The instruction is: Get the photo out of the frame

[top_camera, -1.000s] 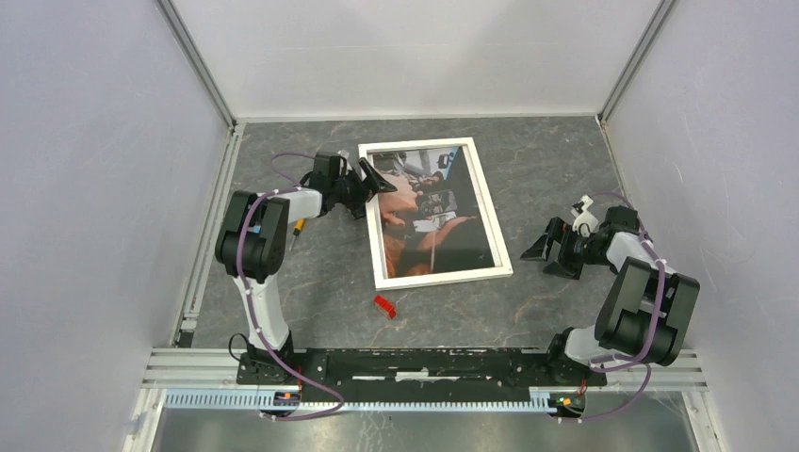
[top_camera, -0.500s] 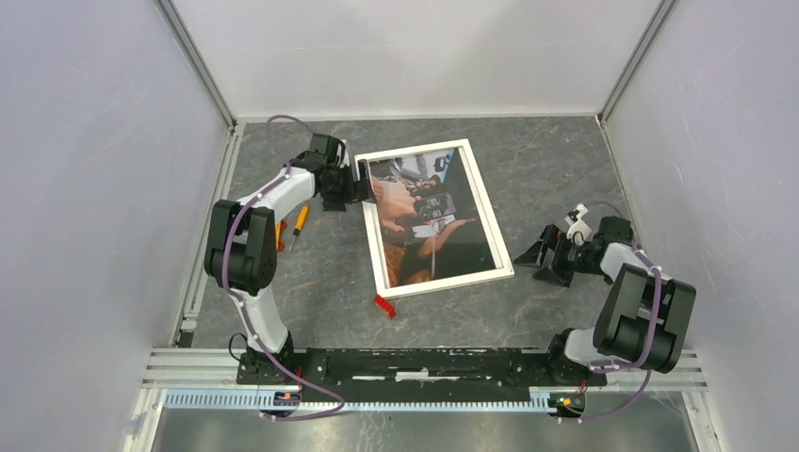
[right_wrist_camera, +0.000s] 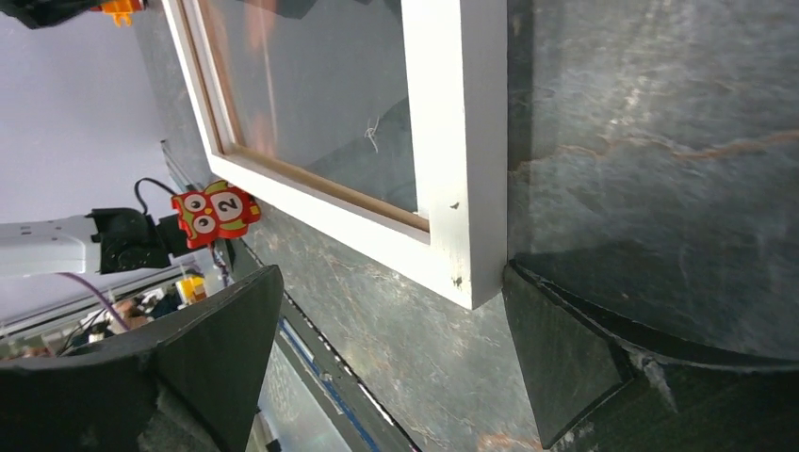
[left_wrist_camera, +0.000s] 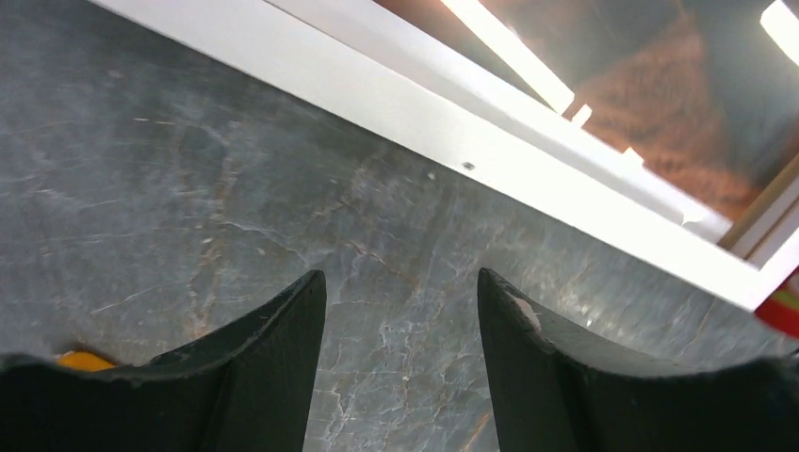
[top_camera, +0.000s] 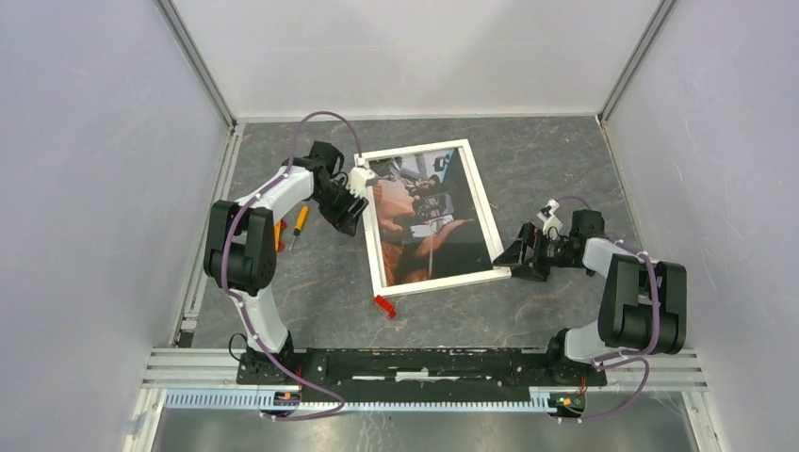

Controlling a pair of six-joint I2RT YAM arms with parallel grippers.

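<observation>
Lying face up on the grey tabletop [top_camera: 556, 169], the frame [top_camera: 487, 209] holds the photo [top_camera: 424, 221] inside its white border, so nothing is out yet. From overhead its back, where any fastening would sit, is hidden. The left pincer [top_camera: 350, 215] hangs at the frame's left rail and the right pincer [top_camera: 513, 266] at its near right corner. Bracketing it from opposite sides looks like a set-up for lifting or turning it over. A small red piece [top_camera: 383, 306] lies just off the near left corner, and an orange-handled tool [top_camera: 299, 221] lies beside the left arm. The red piece is too small there to identify.

The left wrist view shows the left pincer's fingers apart over bare stone, with nothing between them and the white rail just ahead. The print is cut off at the picture's edge and streaked with lamp glare.

The right wrist view shows the right pincer spread wide around the frame's corner. One finger is right against the outer edge, though I cannot tell if it touches, and it grips nothing. Reflections wash the photo to grey here. The red piece reads as an owl-like figure marked with a 2.
</observation>
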